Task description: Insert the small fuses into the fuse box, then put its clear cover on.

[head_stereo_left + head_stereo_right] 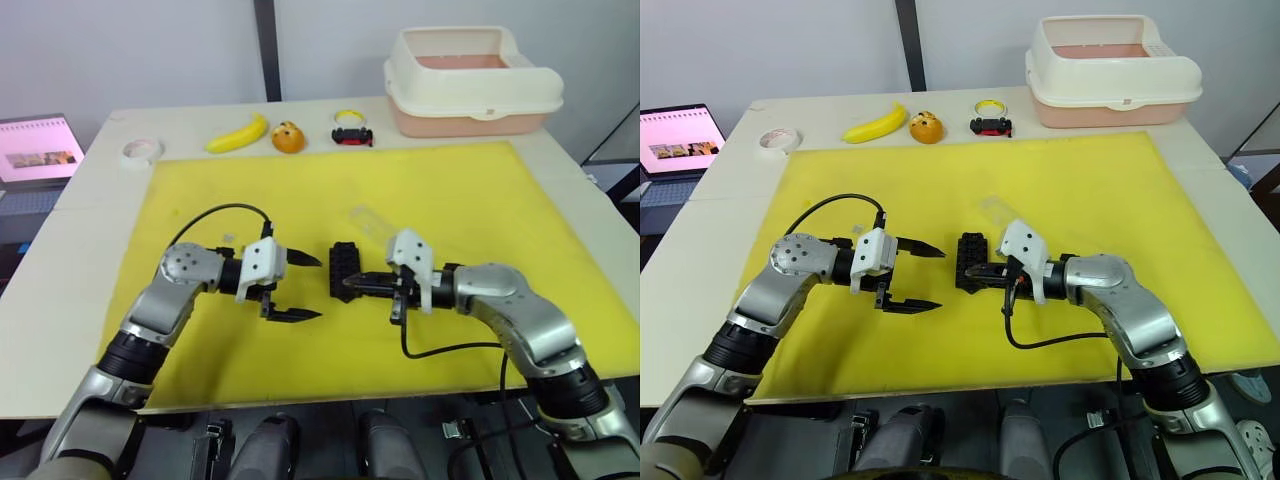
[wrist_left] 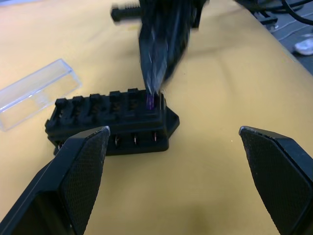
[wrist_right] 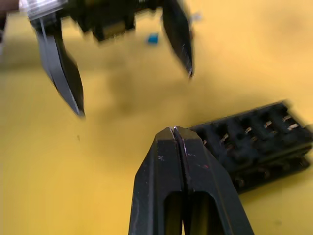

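Right gripper (image 1: 352, 285): fingers pressed together, tips at a purple fuse (image 2: 149, 101) seated in the near end of the fuse box (image 1: 344, 266). Left gripper (image 1: 305, 287): fingers wide apart, empty, beside the box. Clear cover (image 2: 35, 93) lies just behind the box on the yellow mat (image 1: 480, 200).

One black slotted plastic fuse box (image 1: 345, 268), one transparent rectangular plastic cover (image 2: 35, 93), one tiny purple fuse (image 2: 149, 101) (another, blue (image 3: 153, 38), lies apart), one yellow banana (image 1: 238, 135).

text: none legible | labels: none | numbers: none | signs: none
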Tool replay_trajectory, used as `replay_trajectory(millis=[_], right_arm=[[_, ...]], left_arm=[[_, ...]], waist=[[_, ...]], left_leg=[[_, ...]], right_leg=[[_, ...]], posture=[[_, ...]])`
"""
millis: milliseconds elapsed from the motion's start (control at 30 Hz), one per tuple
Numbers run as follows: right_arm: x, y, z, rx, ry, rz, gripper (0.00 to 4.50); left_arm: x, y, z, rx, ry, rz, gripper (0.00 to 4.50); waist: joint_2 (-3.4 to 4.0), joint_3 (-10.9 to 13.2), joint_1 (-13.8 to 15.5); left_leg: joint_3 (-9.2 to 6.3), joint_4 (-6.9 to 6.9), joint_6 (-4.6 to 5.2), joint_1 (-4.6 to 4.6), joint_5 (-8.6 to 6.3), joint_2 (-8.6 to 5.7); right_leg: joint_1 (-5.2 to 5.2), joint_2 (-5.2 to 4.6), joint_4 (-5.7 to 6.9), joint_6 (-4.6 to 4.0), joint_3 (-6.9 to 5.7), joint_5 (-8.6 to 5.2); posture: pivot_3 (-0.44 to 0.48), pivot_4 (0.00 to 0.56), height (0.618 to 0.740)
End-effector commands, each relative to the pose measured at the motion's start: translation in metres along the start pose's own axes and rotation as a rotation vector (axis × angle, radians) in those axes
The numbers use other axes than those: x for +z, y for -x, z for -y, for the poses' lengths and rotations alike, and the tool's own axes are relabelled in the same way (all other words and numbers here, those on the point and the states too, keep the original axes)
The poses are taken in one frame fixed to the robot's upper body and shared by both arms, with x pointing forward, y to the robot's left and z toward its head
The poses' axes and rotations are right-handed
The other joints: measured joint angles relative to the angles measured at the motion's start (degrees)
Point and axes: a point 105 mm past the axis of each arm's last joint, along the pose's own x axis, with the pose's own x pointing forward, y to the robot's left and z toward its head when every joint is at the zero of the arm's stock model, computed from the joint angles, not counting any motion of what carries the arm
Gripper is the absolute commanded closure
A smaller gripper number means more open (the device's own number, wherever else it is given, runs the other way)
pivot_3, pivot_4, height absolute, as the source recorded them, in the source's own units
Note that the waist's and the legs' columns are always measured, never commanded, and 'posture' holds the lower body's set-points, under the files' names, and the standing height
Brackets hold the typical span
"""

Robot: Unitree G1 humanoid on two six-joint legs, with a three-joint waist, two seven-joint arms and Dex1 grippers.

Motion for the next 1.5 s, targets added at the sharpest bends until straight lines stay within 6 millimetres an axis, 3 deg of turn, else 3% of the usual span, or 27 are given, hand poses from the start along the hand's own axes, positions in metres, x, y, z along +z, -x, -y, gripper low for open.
replay_trajectory(millis=[33, 167, 267, 467, 633, 700, 800, 900, 1067, 1200, 1333, 1500], right_arm=[[0.035, 0.036, 0.008, -0.117, 0.037, 0.088, 4.46], [0.026, 0.073, 0.023, -0.295, 0.004, 0.020, 4.46], [0.019, 0.099, 0.033, -0.402, -0.015, -0.030, 3.15], [0.001, 0.142, 0.043, -0.548, -0.058, -0.127, 0.11], [-0.009, 0.152, 0.046, -0.595, -0.082, -0.164, 0.05], [-0.011, 0.148, 0.047, -0.591, -0.086, -0.160, 0.05], [-0.011, 0.138, 0.045, -0.559, -0.080, -0.149, 0.05], [-0.005, 0.125, 0.042, -0.511, -0.065, -0.134, 0.05], [0.019, 0.089, 0.019, -0.302, -0.053, -0.069, 0.05], [0.037, 0.057, -0.009, -0.085, -0.035, -0.027, 0.05], [0.049, 0.029, -0.024, 0.047, -0.022, -0.001, 0.05], [0.052, 0.006, -0.025, 0.078, 0.006, 0.009, 0.05]], left_arm=[[0.009, 0.016, -0.001, 0.077, 0.020, 0.031, 0.00], [0.017, 0.041, -0.001, 0.202, 0.141, 0.071, 0.00], [0.013, 0.069, 0.001, 0.321, 0.236, 0.059, 0.00], [-0.008, 0.153, 0.015, 0.648, 0.503, 0.019, 0.00], [-0.031, 0.207, 0.048, 0.813, 0.742, -0.020, 0.00], [-0.036, 0.219, 0.059, 0.841, 0.819, -0.014, 0.00], [-0.038, 0.218, 0.066, 0.829, 0.854, -0.022, 0.00], [-0.030, 0.204, 0.067, 0.765, 0.903, 0.020, 0.00], [-0.023, 0.164, 0.057, 0.659, 1.095, 0.170, 0.00], [-0.025, 0.136, 0.050, 0.590, 1.233, 0.174, 0.00], [-0.019, 0.125, 0.025, 0.581, 1.347, 0.344, 0.00], [-0.031, 0.114, 0.020, 0.607, 1.469, 0.330, 0.00]], waist=[[0.00, 0.0, 0.0], [-0.01, 0.0, 0.2], [0.00, 0.0, 0.1], [0.02, 0.0, 0.0], [0.02, 0.0, 0.1], [0.02, 0.0, 0.1], [0.02, 0.0, 0.5], [0.02, 0.0, 0.8], [0.05, 0.0, 1.1], [0.03, 0.0, 0.9], [-0.01, 0.0, 0.9], [-0.02, 0.0, 0.9]], left_leg=[[0.00, -0.01, 0.00, 0.00, 0.00, 0.00], [-0.01, -0.02, 0.03, 0.00, -0.02, 0.01], [0.01, -0.02, 0.22, 0.00, -0.13, 0.01], [0.04, -0.14, 0.25, 0.05, -0.14, 0.06], [0.07, -0.13, 0.29, 0.06, -0.17, 0.05], [0.07, -0.14, 0.30, 0.06, -0.17, 0.06], [0.07, -0.14, 0.31, 0.06, -0.18, 0.06], [0.07, -0.14, 0.30, 0.06, -0.19, 0.06], [0.07, -0.15, 0.31, 0.06, -0.19, 0.06], [0.06, -0.13, 0.28, 0.07, -0.18, 0.06], [0.02, -0.09, 0.18, 0.07, -0.12, 0.07], [0.05, -0.08, -0.04, 0.06, 0.00, 0.02]], right_leg=[[-0.01, 0.00, 0.00, 0.00, 0.00, 0.00], [0.00, 0.00, -0.01, 0.00, 0.00, 0.00], [0.01, -0.01, 0.00, 0.00, 0.02, 0.00], [-0.03, 0.01, -0.01, -0.02, 0.02, -0.01], [0.04, -0.02, -0.08, -0.02, 0.02, -0.02], [0.03, -0.01, -0.09, -0.03, 0.02, -0.02], [0.08, -0.05, -0.13, -0.03, -0.01, -0.02], [0.11, -0.07, -0.19, -0.04, -0.01, -0.02], [0.11, -0.09, -0.20, -0.03, -0.01, -0.02], [0.07, -0.07, -0.17, -0.03, -0.01, -0.02], [0.01, -0.05, -0.04, -0.02, -0.01, -0.02], [-0.07, -0.08, 0.02, -0.03, 0.05, -0.02]], posture=[[0.000, 0.150, 0.740], [0.000, 0.150, 0.740], [0.000, 0.150, 0.740], [0.000, 0.150, 0.740], [0.000, 0.150, 0.740], [0.000, 0.150, 0.740], [0.000, 0.150, 0.740], [0.000, 0.150, 0.740], [0.000, 0.150, 0.740], [0.000, 0.150, 0.740], [0.000, 0.150, 0.740], [0.000, 0.150, 0.740]])
